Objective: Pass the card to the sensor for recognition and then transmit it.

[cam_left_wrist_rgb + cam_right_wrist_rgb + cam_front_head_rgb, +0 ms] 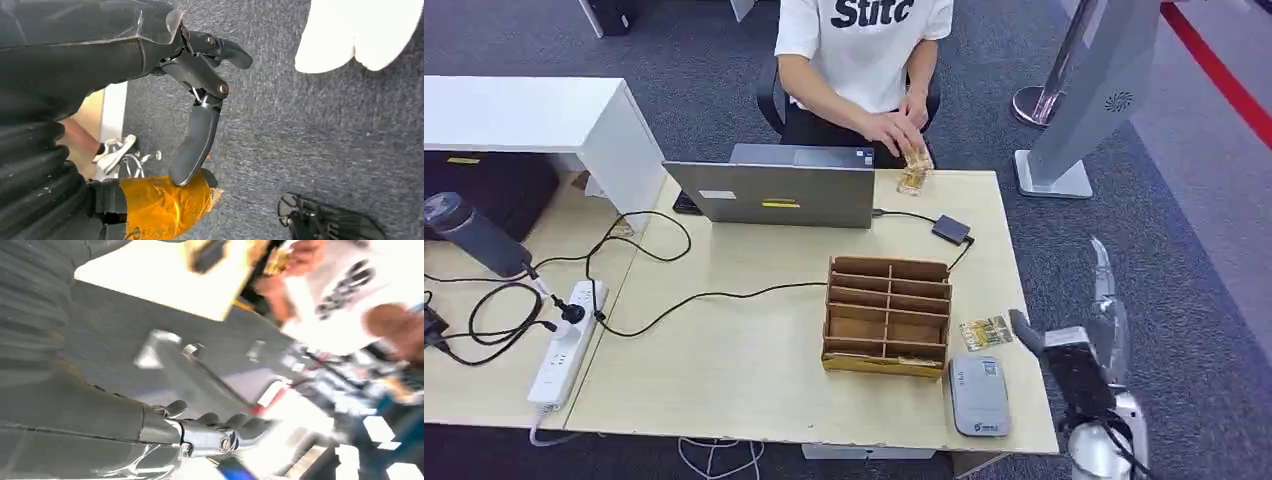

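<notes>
The right hand [1096, 330], fingers apart and empty, hangs past the table's [724, 370] right edge beside a glossy card [985, 332] (left hand [200, 100] loosely spread above carpet).

Head view high, facing down over table [724, 370], wrist views close behind hands, left facing carpet [325, 140], right facing out across the room

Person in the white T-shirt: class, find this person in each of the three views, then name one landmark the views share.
Head view: the person sits at top centre, behind the laptop.
Right wrist view: blurred, at the upper right, beyond the table corner.
Left wrist view: not in it; the left hand hangs over the floor.
Shared landmark: the grey carpet, in all three.
</notes>
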Controlling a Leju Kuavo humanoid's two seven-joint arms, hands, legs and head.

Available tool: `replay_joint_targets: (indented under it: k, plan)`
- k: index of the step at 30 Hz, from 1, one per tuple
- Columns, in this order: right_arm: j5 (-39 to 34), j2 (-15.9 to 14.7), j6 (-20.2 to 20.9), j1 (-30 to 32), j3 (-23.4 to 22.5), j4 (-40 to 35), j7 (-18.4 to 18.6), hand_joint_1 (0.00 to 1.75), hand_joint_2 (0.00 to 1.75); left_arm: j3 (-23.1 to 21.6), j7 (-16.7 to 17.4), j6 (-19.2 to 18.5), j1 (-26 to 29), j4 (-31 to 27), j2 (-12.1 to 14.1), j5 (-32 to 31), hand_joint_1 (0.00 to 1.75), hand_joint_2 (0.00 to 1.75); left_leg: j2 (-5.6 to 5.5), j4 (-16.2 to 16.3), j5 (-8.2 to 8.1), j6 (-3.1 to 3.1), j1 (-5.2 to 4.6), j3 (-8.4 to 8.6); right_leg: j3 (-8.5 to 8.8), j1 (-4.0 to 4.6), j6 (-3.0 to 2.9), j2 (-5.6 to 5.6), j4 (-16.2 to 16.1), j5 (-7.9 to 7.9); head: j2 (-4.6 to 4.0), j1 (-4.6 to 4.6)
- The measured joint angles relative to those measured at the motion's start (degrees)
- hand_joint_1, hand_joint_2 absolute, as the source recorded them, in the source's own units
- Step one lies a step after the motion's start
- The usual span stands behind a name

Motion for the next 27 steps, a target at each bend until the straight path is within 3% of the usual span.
replay_joint_targets:
  k: [5,10,20,25,26,27]
  plan:
    - [3.6,-0.07,-1.43,-7.33,14.55,0.65,7.15,0.0,1.75,-0.48,0.0,-1.66,-0.23,0.0,0.02,-2.29,0.0,1.75,0.1,0.0,0.09,-0.13,0.0,0.04,-0.09,0.0,-0.14,0.09,0.0,0.11,0.0,0.0]
    - [9.35,0.0,-4.54,-16.1,22.74,7.09,13.38,0.0,1.75,-1.33,0.63,-2.16,-0.91,0.0,-0.17,-4.44,0.0,1.75,0.01,0.01,0.17,-0.21,0.01,0.02,-0.09,0.01,-0.18,0.02,0.02,0.17,0.0,0.02]
    - [26.8,0.94,-9.83,-30.59,25.76,23.86,25.96,0.0,1.75,-4.24,3.12,-2.53,-3.67,0.0,-1.62,-8.5,0.0,1.75,-0.02,0.03,0.2,-0.25,0.01,0.01,-0.1,0.0,-0.15,0.03,0.03,0.2,0.0,0.02]
    - [31.47,1.09,-11.12,-34.86,25.19,30.21,27.71,0.0,1.75,-5.64,3.45,-2.69,-4.69,0.0,-2.34,-9.42,0.0,1.75,-0.03,0.04,0.2,-0.25,0.01,0.0,-0.11,0.01,-0.15,0.02,0.03,0.2,0.0,0.02]
    - [31.92,1.11,-11.36,-35.2,25.03,30.86,27.71,0.68,1.75,-5.88,3.45,-2.69,-4.74,0.0,-2.4,-9.46,0.0,1.75,-0.03,0.04,0.2,-0.25,0.01,0.0,-0.11,0.01,-0.15,0.03,0.03,0.2,0.0,0.02]
    - [32.49,1.14,-11.67,-35.44,24.86,31.44,27.69,1.48,1.75,-6.1,3.45,-2.71,-4.78,0.0,-2.45,-9.48,0.0,1.75,-0.02,0.04,0.2,-0.25,0.01,0.0,-0.12,0.01,-0.15,0.03,0.03,0.2,0.0,0.02]
